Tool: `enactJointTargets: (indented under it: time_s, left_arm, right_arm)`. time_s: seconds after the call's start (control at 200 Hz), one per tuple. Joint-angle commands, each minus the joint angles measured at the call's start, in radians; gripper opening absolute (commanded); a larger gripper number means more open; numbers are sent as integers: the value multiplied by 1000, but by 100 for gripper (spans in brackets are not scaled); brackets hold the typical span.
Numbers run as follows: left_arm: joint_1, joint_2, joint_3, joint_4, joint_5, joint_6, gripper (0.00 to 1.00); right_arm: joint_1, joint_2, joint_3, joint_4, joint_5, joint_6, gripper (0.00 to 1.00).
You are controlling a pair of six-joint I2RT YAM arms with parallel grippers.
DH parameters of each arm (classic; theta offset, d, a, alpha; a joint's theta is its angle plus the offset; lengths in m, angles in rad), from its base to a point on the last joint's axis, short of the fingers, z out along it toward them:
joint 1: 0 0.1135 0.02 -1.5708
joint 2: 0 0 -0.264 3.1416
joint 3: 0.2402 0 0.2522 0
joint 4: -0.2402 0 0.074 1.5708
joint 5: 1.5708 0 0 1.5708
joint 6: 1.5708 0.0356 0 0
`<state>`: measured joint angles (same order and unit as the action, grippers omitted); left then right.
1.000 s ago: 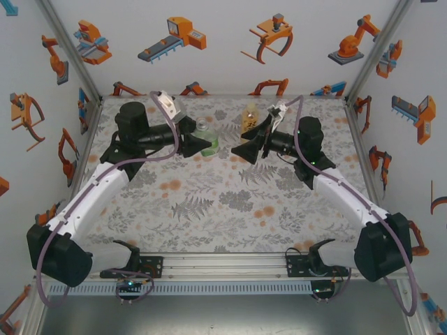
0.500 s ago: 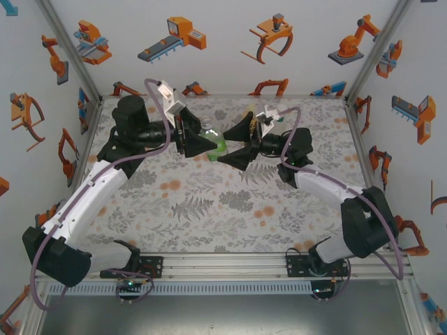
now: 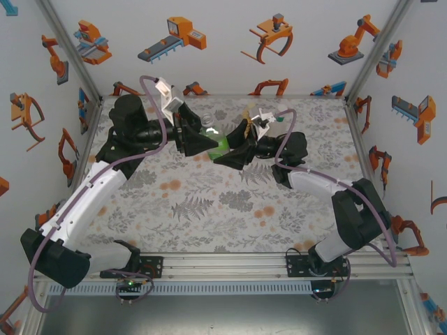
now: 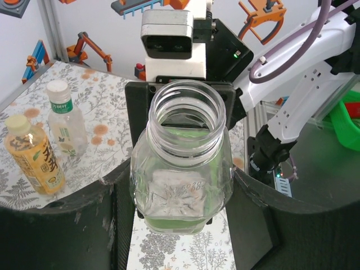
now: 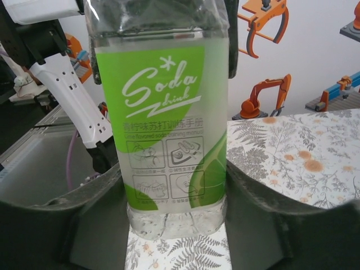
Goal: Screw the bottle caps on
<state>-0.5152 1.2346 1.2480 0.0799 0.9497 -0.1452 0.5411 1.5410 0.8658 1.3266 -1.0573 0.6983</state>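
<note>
So in the overhead shot the two arms meet just above the middle of the frame, over the floral-print surface (image 3: 209, 202). The left hand (image 3: 204, 138) is clamped on the green-tinted clear plastic bottle (image 4: 181, 169). In the left wrist view its dark fingers (image 4: 67, 225) press in from both sides of the glassy body in the centre of the frame. The threaded mouth sits open at the top, pointing toward the camera, and green shows through the lower part.

The right hand (image 3: 228, 148) comes in from the right side of that same bottle. In the right wrist view the bottle stands dead centre with its bright green "Soda drink" label facing the lens. The two fingers (image 5: 292, 225) sit right up against either side of it. Honestly I can't tell whether that hand is actually squeezing or just resting against the plastic. I also can't tell whether the bottle's base is touching the surface.

At the left edge of the left wrist view, two more stand upright on the surface, just beside each other. One is the yellow plastic bottle with a yellow label (image 4: 34, 160), wearing a pale round cap (image 4: 18, 122). Slightly behind it is the clear plastic bottle with a white-green label (image 4: 66, 126), with a white round cap (image 4: 58, 88) on top. Both are well apart from the hands.
</note>
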Motion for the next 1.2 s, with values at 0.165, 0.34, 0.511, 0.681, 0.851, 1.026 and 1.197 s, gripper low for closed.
enactJointTargets:
  time_s: [0.165,0.34,0.511,0.681,0.851,1.026,1.197]
  left_arm:
    - [-18,-35,-33,226,-3,-82,75]
    - [-43,-40,-100,413,-38,-126,79]
    - [-82,-14,-139,583,-77,-167,79]
    - [-104,23,-153,752,-95,-223,78]
    - [-116,52,-148,836,-91,-260,73]
    - [-119,59,-142,823,-94,-260,71]
    - [-129,75,-131,796,-95,-256,69]
  right_arm:
    - [9,-30,15,56,63,17,28]
    - [16,-66,28,56,127,27,25]
    - [36,-85,48,56,183,27,23]
    - [49,-99,65,56,204,29,23]
    - [55,-117,66,55,230,29,22]
    - [60,-134,78,56,235,27,22]
    - [66,-142,86,56,227,22,21]
